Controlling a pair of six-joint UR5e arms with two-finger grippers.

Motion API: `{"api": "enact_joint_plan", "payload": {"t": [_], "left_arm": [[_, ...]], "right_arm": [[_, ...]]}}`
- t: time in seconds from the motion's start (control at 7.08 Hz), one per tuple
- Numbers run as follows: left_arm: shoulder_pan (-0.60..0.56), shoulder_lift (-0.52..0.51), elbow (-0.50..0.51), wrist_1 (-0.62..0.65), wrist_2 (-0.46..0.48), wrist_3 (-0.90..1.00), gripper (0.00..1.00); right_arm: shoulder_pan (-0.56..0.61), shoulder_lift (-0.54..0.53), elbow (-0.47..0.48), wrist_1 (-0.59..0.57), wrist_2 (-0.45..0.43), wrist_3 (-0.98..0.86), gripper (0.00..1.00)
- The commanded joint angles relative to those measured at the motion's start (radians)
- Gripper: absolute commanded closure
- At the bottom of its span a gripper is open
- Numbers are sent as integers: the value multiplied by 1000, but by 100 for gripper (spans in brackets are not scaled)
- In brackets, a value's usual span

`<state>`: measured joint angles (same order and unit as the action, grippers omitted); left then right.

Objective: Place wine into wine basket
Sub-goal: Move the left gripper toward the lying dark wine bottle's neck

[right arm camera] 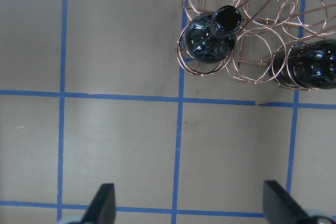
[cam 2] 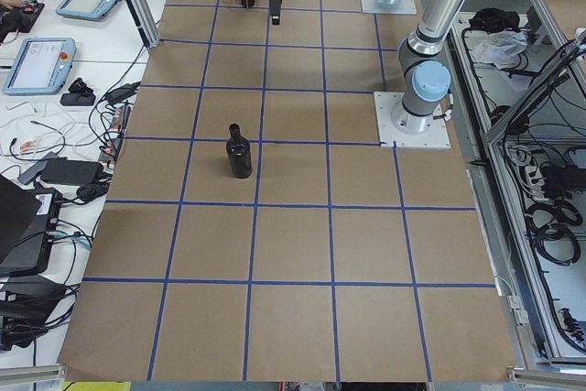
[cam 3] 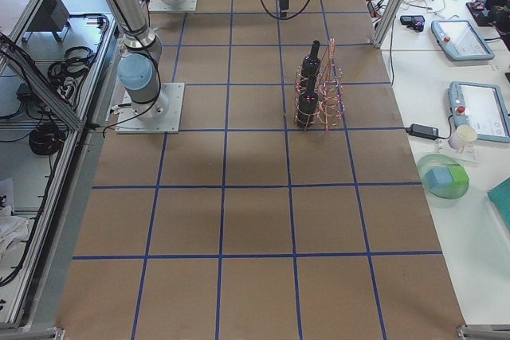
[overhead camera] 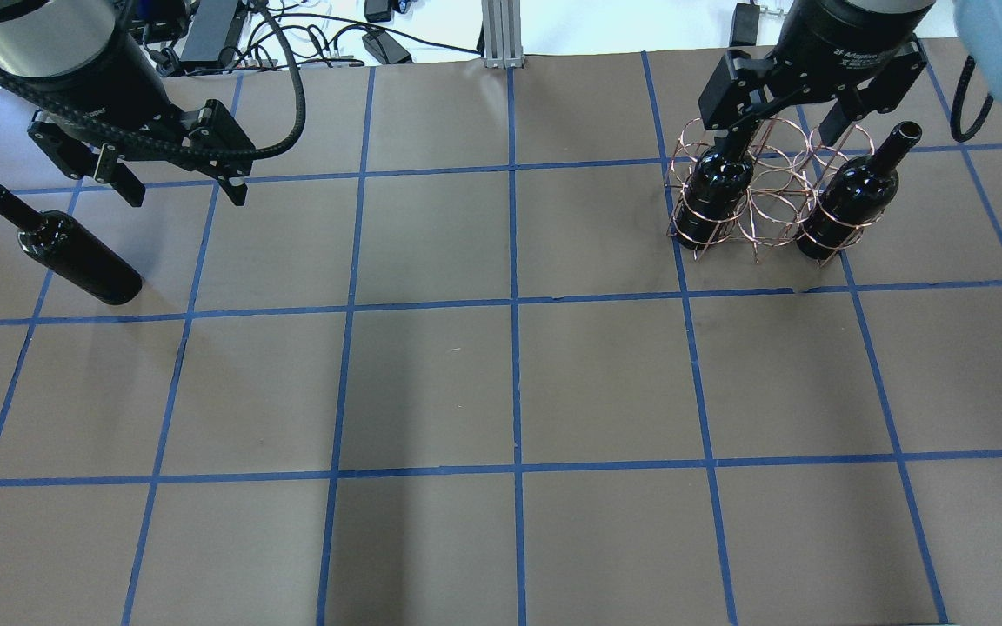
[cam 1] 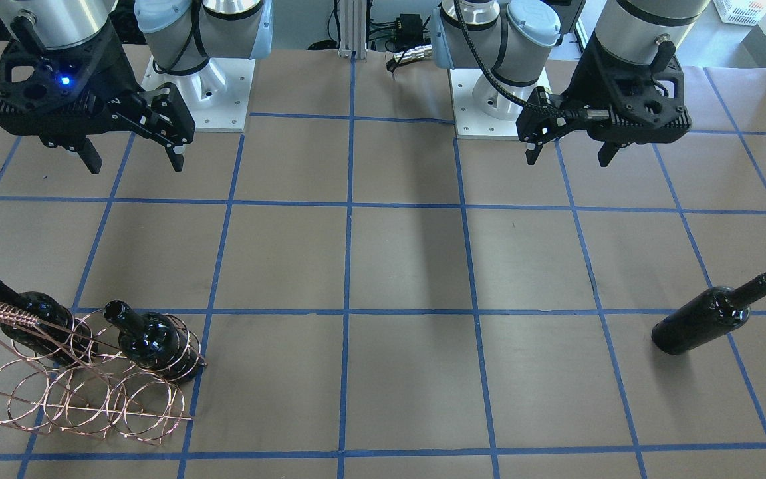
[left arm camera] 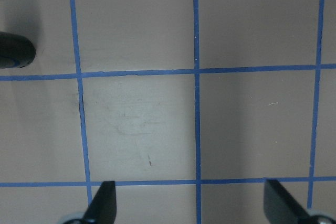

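One near-black wine bottle [overhead camera: 75, 261] stands upright on the table at my left, also seen from the front [cam 1: 709, 319]; its base shows in the left wrist view [left arm camera: 13, 51]. My left gripper [overhead camera: 183, 193] hangs open and empty above the table just right of it, apart from it. The copper wire basket [overhead camera: 758, 204] stands at my right with two bottles [overhead camera: 714, 187] [overhead camera: 849, 196] in its outer rings; the middle ring holds none. My right gripper [overhead camera: 779, 137] is open and empty above the basket, which shows below it in the right wrist view [right arm camera: 257, 61].
Brown paper with a blue tape grid [overhead camera: 514, 304] covers the table. The arm bases [cam 1: 489, 100] stand on white plates at the robot side. Cables and gear [overhead camera: 327, 35] lie past the far edge.
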<state>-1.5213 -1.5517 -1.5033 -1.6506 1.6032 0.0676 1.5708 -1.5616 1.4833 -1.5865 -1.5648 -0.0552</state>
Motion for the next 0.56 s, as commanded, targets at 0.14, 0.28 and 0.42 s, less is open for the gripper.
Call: {"api": "enact_joint_plan", "payload": {"t": [0.14, 0.28, 0.42], "left_arm": [[3, -2, 0, 2, 1, 0, 0], [4, -1, 0, -1, 3, 0, 0], [12, -1, 1, 0, -2, 0, 0]], "right_arm": [[0, 2, 5, -1, -3, 0, 0], [2, -2, 6, -1, -1, 0, 0], [2, 0, 6, -1, -1, 0, 0]]}}
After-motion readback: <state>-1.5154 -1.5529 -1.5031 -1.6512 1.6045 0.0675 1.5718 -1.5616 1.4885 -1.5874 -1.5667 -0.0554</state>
